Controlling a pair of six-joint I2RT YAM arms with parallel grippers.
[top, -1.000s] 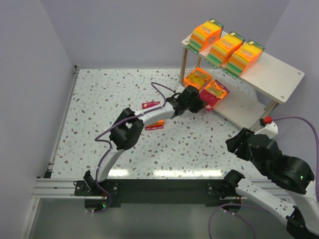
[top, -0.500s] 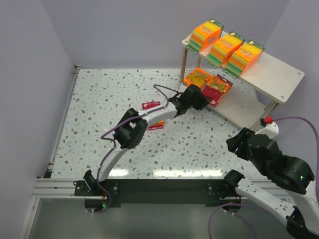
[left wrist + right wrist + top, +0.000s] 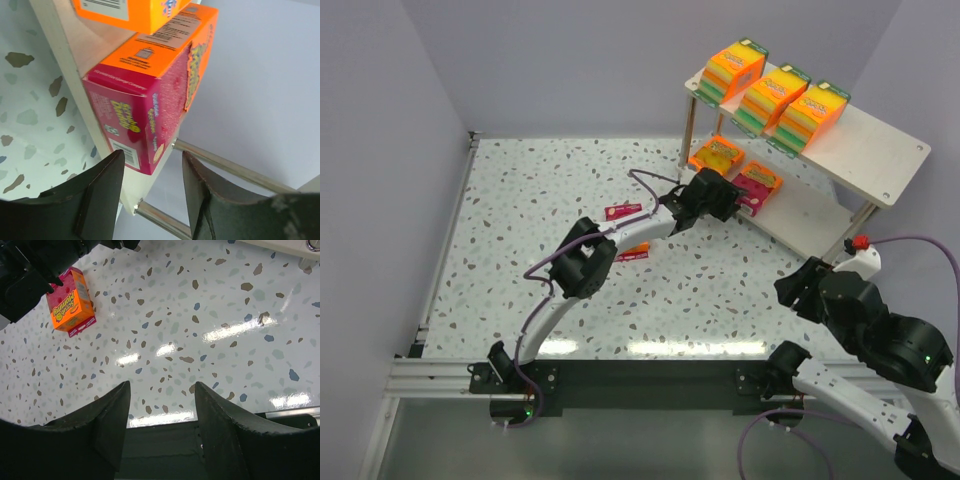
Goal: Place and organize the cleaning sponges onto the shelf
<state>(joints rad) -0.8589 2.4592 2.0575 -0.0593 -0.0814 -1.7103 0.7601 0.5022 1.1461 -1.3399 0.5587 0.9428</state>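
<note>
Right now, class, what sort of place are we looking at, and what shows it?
Likely a robot lab test cell, not a shop: plain walls box in a speckled tabletop, two robot arms bolt to a metal rail, and a small shelf holds sponge packs.

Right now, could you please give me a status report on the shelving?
Left end effector open, pink pack on shelf, lower board. Right end effector open, empty. Two packs on table beside left arm.
</note>
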